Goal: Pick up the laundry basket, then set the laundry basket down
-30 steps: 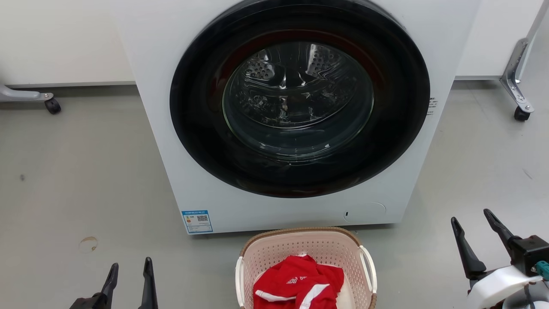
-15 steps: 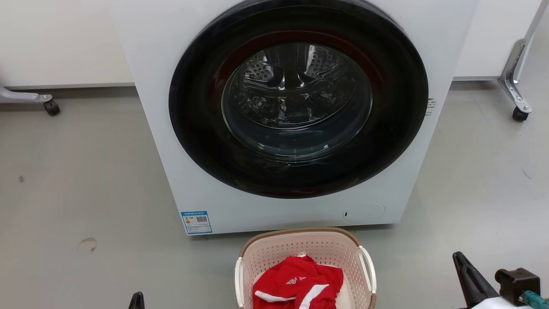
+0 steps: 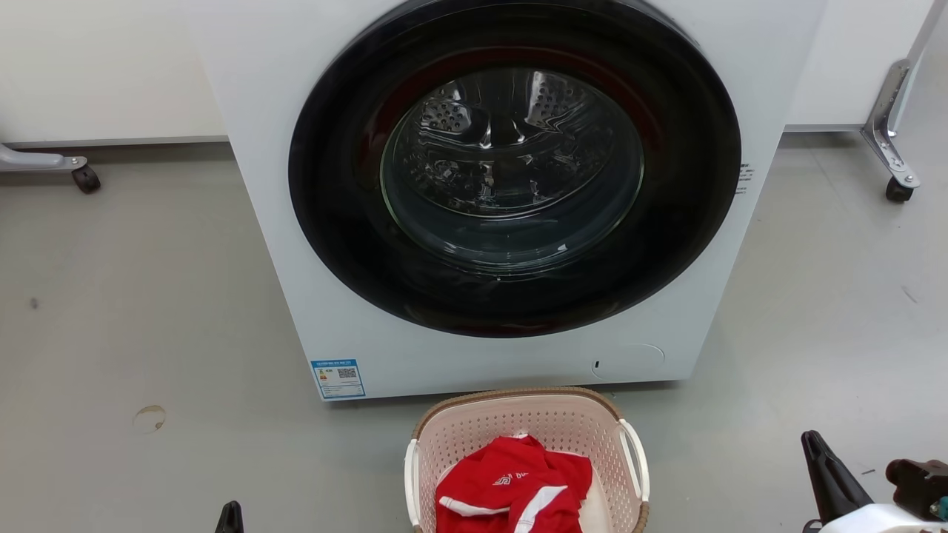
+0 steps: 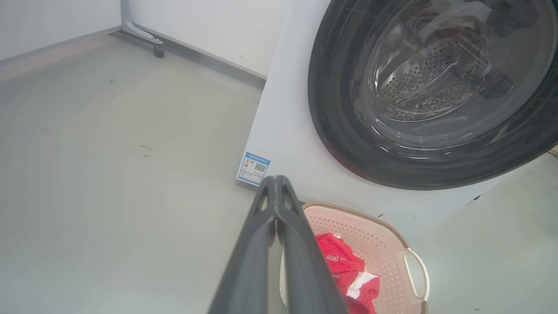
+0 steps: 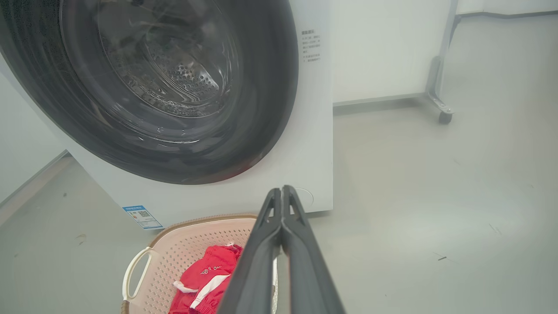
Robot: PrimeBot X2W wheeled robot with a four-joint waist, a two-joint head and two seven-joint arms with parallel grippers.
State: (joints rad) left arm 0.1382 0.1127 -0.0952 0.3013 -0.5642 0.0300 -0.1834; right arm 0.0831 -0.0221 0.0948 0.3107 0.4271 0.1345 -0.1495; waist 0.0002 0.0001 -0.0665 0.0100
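Head view, laundry basket (image 3: pixel 518 394): rests on the floor (image 3: pixel 133 296) just in front of the washer (image 3: pixel 266 222), bottom middle. Its near end is cut off by the frame. White handles on both sides, nothing on either.
Head view, load: red garment (image 3: pixel 511 481) with white trim heaped inside.
Head view, left gripper (image 3: pixel 230 516): one dark tip at the bottom edge, well left of the basket. Jaws not readable here.
Head view, right gripper (image 3: pixel 833 474): low at the right, well apart from the basket.
Left wrist view, left gripper (image 4: pixel 275 185): jaws pressed together at the tips, pinching nothing. Basket (image 4: pixel 383 244) lies below and right of them.
Right wrist view, right gripper (image 5: pixel 282 194): jaws likewise pressed together, empty. Basket (image 5: pixel 192 242) at lower left.
Stage: basket down with both arms off it fits a basket awaiting its lift or one already set down. Cannot tell which.
Risk, tilt: a pull on one handle alone would likely tip the basket and spill the garment.
Risk, knock: the basket sits close to the washer front, so a loose arm sweep could shove it against the panel.
Risk, grip: the handles look thin and smooth, and slim fingers may slip.
Floor: grey, smooth, with a round stain (image 3: pixel 149 418) at left.
Room: pale wall, round dark door (image 3: pixel 511 163) shut, blue label (image 3: pixel 338 378) low on the washer front, castered metal leg (image 3: pixel 892 141) at right.
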